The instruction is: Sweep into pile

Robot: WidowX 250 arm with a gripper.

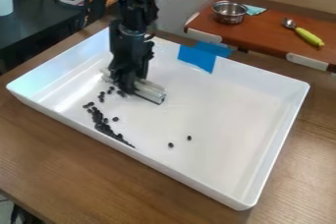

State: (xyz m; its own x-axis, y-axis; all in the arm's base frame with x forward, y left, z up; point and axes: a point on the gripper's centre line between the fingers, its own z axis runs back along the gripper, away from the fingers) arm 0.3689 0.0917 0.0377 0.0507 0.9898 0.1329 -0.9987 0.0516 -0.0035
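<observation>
Pale bar (150,92) is held by the end effector (130,81) low over the left part of the white tray (223,105), with most dark pellets (105,128) strewn in a strip along the near wall, some scattered beside the bar, two isolated nearer mid-tray.

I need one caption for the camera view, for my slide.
Black claw with a pale bar in a white tray; dark pellets cluster mostly along one long wall.
</observation>
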